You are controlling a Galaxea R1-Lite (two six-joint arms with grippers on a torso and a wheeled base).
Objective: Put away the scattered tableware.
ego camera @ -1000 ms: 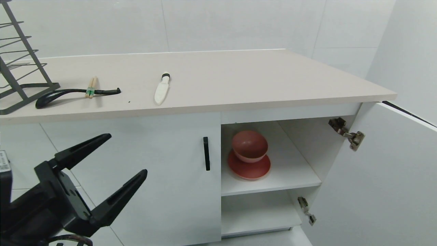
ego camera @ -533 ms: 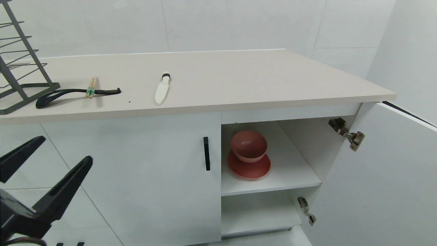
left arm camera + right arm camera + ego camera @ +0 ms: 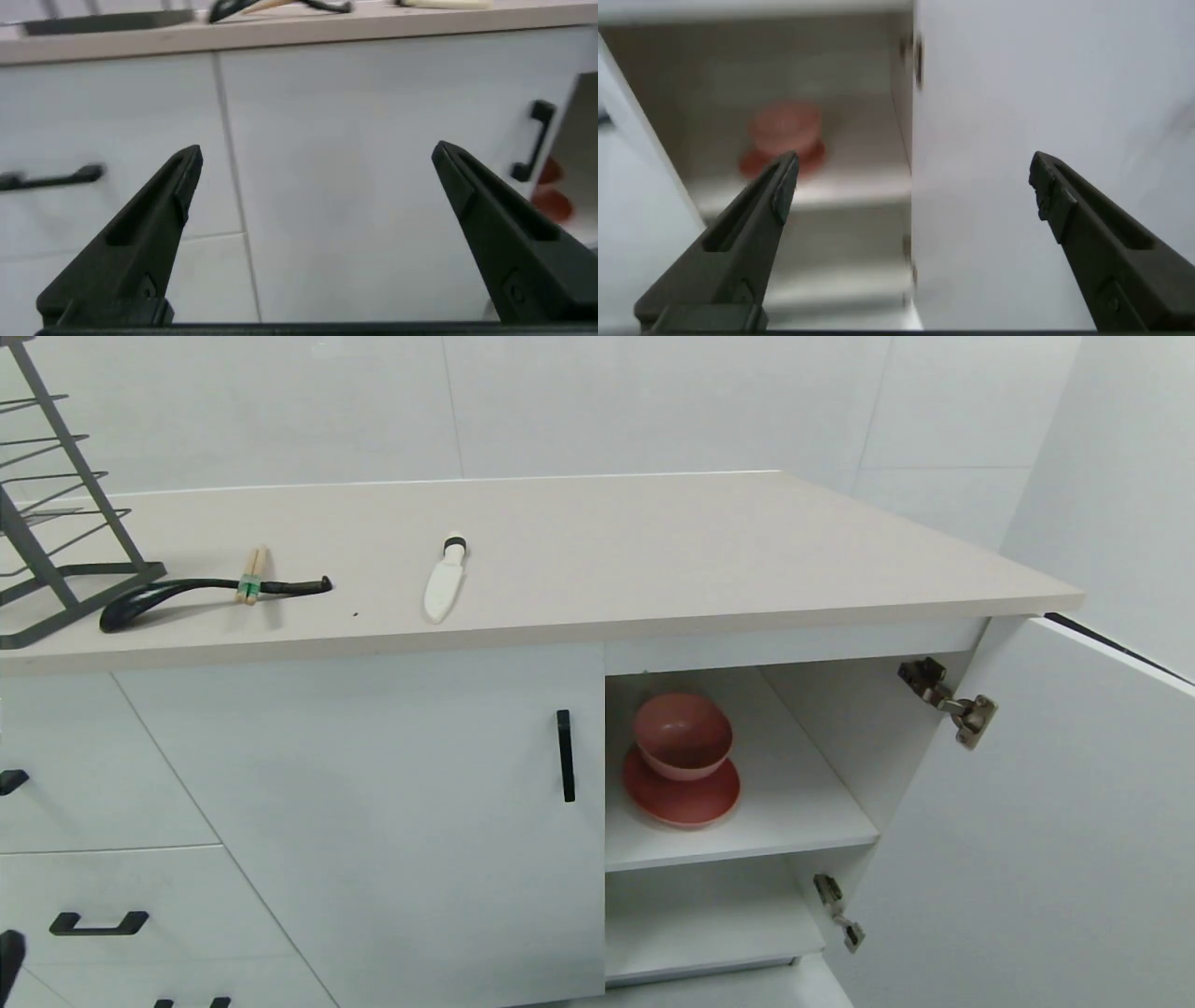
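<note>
Bowl and plate are shelved; the cutlery on the counter is what's left.

Both my grippers are spread wide and hold nothing. My left gripper [image 3: 318,154] faces the closed door [image 3: 374,187], and my right gripper [image 3: 913,163] faces the open cupboard [image 3: 831,728], where the red bowl [image 3: 682,735] sits on the red plate [image 3: 681,798] on the upper shelf [image 3: 794,803]. The white knife [image 3: 442,581], black spoon [image 3: 187,590] and chopsticks [image 3: 249,575] lie on the countertop [image 3: 653,551] near the wire rack [image 3: 56,523]. I judge the next move is to raise my right arm and pinch the knife's slim handle.
</note>
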